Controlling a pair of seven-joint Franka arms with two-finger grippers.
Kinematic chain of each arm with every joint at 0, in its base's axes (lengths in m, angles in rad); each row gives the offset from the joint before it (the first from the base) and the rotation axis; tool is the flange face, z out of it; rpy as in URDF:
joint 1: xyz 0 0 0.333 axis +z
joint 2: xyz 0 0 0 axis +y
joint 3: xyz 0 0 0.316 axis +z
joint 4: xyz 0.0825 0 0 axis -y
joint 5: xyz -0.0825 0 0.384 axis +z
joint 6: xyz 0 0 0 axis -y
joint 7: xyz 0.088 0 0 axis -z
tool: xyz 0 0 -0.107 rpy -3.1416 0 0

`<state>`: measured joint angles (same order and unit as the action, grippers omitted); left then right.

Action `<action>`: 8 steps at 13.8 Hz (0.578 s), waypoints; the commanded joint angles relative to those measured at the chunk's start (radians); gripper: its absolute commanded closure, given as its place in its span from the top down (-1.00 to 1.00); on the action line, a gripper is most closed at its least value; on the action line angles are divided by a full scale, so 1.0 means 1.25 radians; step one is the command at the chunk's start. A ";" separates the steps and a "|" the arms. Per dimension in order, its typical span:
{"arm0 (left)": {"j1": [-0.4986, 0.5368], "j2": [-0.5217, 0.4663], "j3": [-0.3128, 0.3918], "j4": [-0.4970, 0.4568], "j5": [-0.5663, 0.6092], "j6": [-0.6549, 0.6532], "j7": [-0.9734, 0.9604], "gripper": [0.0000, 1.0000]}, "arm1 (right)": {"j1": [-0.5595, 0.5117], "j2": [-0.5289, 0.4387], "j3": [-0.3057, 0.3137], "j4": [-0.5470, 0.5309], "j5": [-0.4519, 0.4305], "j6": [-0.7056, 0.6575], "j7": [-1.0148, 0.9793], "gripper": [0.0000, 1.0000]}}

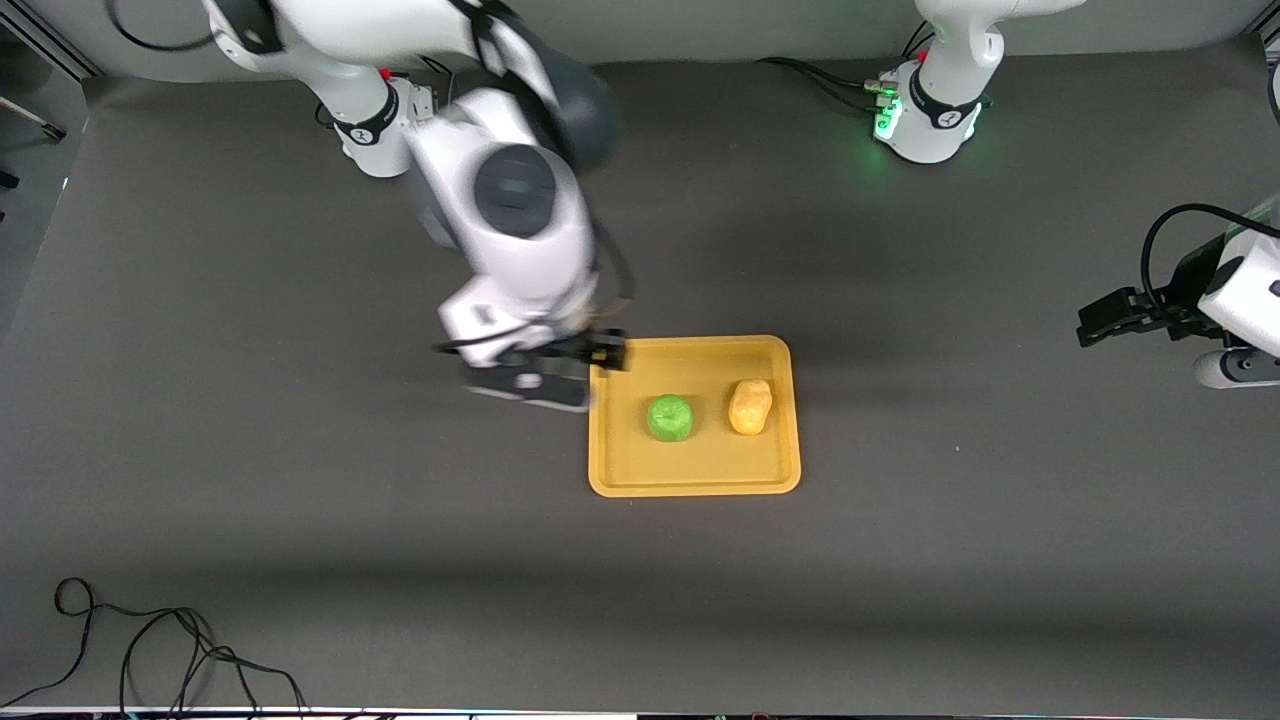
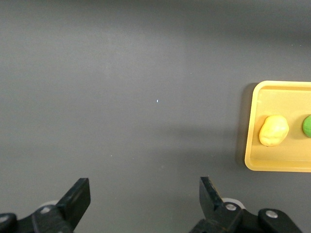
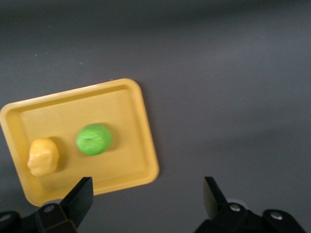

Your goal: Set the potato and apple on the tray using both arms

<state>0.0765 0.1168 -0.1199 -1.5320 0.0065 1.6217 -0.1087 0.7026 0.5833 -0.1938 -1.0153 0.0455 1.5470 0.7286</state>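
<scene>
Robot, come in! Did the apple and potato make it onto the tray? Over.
Apple and potato both on tray. Right gripper open, over tray's edge. Left gripper open, waiting aside. Nothing blocking.

The right gripper (image 1: 560,375) is blurred in the front view, but its fingers still show there. The left gripper (image 1: 1100,322) shows at the picture's edge, its arm cut off. In the left wrist view the apple (image 2: 307,125) and the tray (image 2: 252,145) run off the edge. Both wrist views cut each gripper's fingers (image 3: 80,196) at their base.
</scene>
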 commanded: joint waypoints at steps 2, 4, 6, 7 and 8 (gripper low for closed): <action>0.003 0.006 0.005 0.017 -0.003 -0.005 0.010 1.00 | 0.002 -0.256 -0.118 -0.294 -0.005 0.014 -0.244 1.00; 0.004 0.005 0.005 0.017 -0.003 -0.009 0.006 1.00 | 0.000 -0.335 -0.186 -0.373 -0.005 0.024 -0.365 1.00; 0.000 0.006 0.005 0.017 -0.003 -0.006 0.002 1.00 | -0.092 -0.381 -0.183 -0.409 -0.005 0.028 -0.479 1.00; -0.001 0.006 0.005 0.017 -0.003 -0.006 0.001 1.00 | -0.125 -0.393 -0.181 -0.410 -0.005 0.028 -0.534 1.00; -0.002 0.006 0.005 0.017 -0.003 -0.006 0.000 1.00 | -0.166 -0.400 -0.179 -0.411 -0.005 0.028 -0.575 1.00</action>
<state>0.0787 0.1170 -0.1146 -1.5316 0.0065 1.6218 -0.1088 0.5616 0.1361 -0.4355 -1.4691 0.0442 1.5511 0.1082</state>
